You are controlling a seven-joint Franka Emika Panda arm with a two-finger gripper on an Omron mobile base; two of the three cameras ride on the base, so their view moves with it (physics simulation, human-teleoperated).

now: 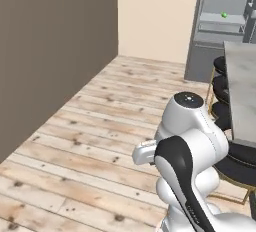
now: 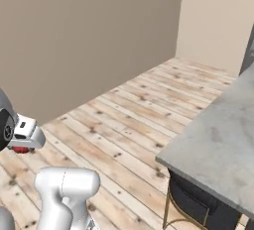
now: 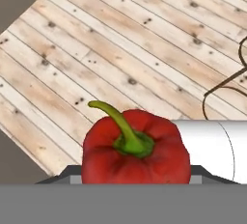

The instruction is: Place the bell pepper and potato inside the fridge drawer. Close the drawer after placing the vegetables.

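Bell pepper [image 3: 135, 150]: red, glossy, green stem curling up and to the left in the hand view. It sits right at the fingertips, filling the space between them, clear of the wooden floor [image 3: 144, 49] behind it.
Gripper [image 2: 21, 148]: I read it as clamped on the bell pepper. The tips themselves show on either side of the fruit in the hand view; in the right base view a sliver of red shows just under the white hand.
Pepper axis: stem points back towards the hand's camera, roughly along the line of the fingers, body squat and wide across the jaws.
Fridge [image 1: 220, 21]: open grey shelves far ahead and to the right of the arm in the left base view, well apart from the hand. A small green item [image 1: 224, 14] sits on one shelf.
Fridge drawer: I cannot pick it out from here.
In between: grey marble counter [image 1: 242, 86] with dark stools [image 1: 220, 66] along its near side, right of the arm.
Key relation: the load is in hand, the target lies far forward-right; my judgement is that the base must drive before any placing.
Potato: not located.
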